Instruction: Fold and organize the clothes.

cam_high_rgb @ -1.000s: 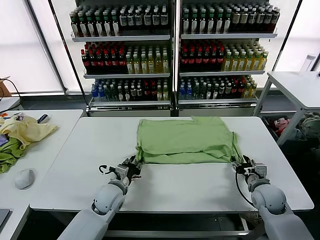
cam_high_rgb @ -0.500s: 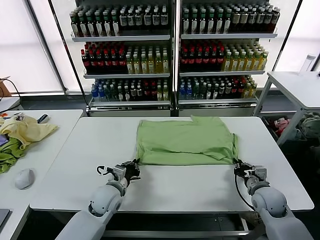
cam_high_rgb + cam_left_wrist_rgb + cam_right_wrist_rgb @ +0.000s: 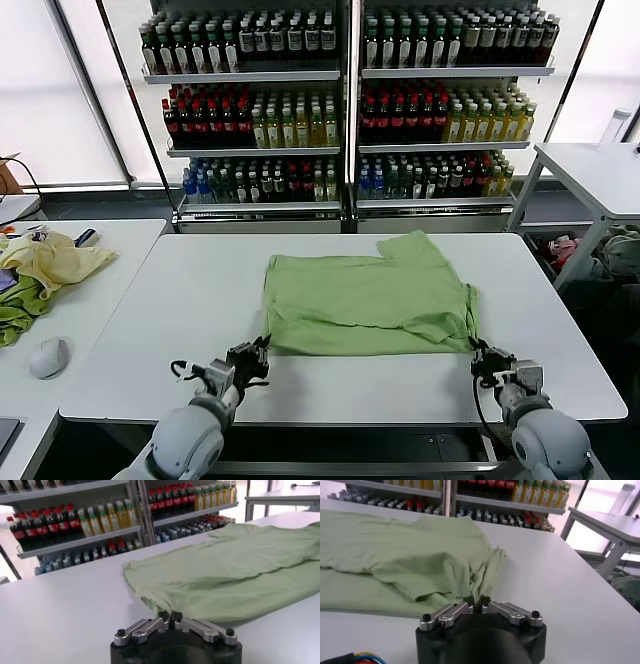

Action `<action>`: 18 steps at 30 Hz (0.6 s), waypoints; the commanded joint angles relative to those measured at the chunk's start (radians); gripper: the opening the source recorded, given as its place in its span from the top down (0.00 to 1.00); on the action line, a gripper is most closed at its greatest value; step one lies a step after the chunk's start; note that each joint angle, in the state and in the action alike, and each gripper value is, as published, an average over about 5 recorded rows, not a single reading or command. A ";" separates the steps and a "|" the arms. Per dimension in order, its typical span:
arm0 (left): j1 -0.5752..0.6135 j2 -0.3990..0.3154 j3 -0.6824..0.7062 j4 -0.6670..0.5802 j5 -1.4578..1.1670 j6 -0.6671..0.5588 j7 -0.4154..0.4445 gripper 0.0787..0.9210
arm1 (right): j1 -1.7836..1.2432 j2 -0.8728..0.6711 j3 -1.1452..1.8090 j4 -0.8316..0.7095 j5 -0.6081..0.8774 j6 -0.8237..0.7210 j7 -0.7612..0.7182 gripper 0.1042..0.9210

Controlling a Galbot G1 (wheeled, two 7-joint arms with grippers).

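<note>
The left gripper (image 3: 254, 357) is clamped on the shirt's (image 3: 368, 295) near-left corner, and the right gripper (image 3: 480, 357) is closed on the bunched near-right corner. From both claws the garment extends straight ahead, away from the robot, over the white table (image 3: 150, 330), its long axis running crosswise between them. Neither arm can be judged nearer; each holds its own corner. Beyond the far hem, a bottle shelf (image 3: 345, 100) is seen.

Both grippers (image 3: 257, 357) (image 3: 480, 356) pinch folded green shirt (image 3: 368, 296) near corners.
</note>
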 commanded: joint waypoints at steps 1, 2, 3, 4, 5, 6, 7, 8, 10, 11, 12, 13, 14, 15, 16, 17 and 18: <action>0.299 0.068 -0.123 -0.244 0.027 0.015 -0.010 0.97 | -0.227 0.003 0.049 0.216 -0.094 -0.008 0.001 0.94; 0.308 0.073 -0.131 -0.254 0.034 0.019 -0.012 0.97 | -0.231 0.002 0.052 0.222 -0.100 -0.014 0.000 0.94; 0.314 0.077 -0.139 -0.262 0.041 0.022 -0.015 0.97 | -0.232 0.000 0.054 0.227 -0.107 -0.018 -0.001 0.94; 0.319 0.081 -0.147 -0.269 0.049 0.024 -0.018 0.97 | -0.231 -0.002 0.057 0.230 -0.112 -0.022 0.000 0.93; 0.321 0.085 -0.154 -0.275 0.056 0.026 -0.021 0.97 | -0.228 -0.004 0.059 0.233 -0.116 -0.023 0.000 0.92; 0.321 0.087 -0.161 -0.279 0.061 0.026 -0.024 0.97 | -0.224 -0.006 0.062 0.236 -0.116 -0.020 0.002 0.91; 0.318 0.090 -0.168 -0.283 0.062 0.025 -0.026 0.97 | -0.218 -0.008 0.065 0.239 -0.116 -0.013 0.005 0.88; 0.312 0.093 -0.175 -0.285 0.060 0.024 -0.026 0.96 | -0.209 -0.010 0.068 0.242 -0.115 -0.005 0.009 0.85; 0.292 0.097 -0.185 -0.286 0.045 0.021 -0.027 0.92 | -0.185 -0.015 0.073 0.244 -0.107 0.011 0.016 0.78; 0.276 0.100 -0.189 -0.282 0.033 0.018 -0.028 0.89 | -0.167 -0.019 0.075 0.242 -0.099 0.019 0.020 0.74; 0.258 0.103 -0.189 -0.275 0.020 0.015 -0.031 0.86 | -0.147 -0.025 0.076 0.238 -0.089 0.024 0.023 0.71; 0.233 0.106 -0.186 -0.263 0.007 0.010 -0.035 0.82 | -0.121 -0.033 0.075 0.229 -0.075 0.026 0.027 0.67; 0.200 0.109 -0.179 -0.246 -0.007 0.005 -0.040 0.79 | -0.085 -0.042 0.072 0.216 -0.059 0.027 0.031 0.64; 0.169 0.111 -0.171 -0.227 -0.021 0.000 -0.046 0.76 | -0.051 -0.050 0.066 0.201 -0.043 0.025 0.035 0.61; 0.128 0.112 -0.158 -0.199 -0.037 -0.003 -0.052 0.71 | -0.005 -0.058 0.055 0.181 -0.025 0.019 0.039 0.56; 0.081 0.112 -0.142 -0.169 -0.056 -0.005 -0.057 0.68 | 0.049 -0.065 0.040 0.154 -0.003 0.012 0.044 0.53; 0.034 0.111 -0.126 -0.134 -0.076 -0.003 -0.062 0.65 | 0.105 -0.070 0.022 0.124 0.018 0.003 0.048 0.50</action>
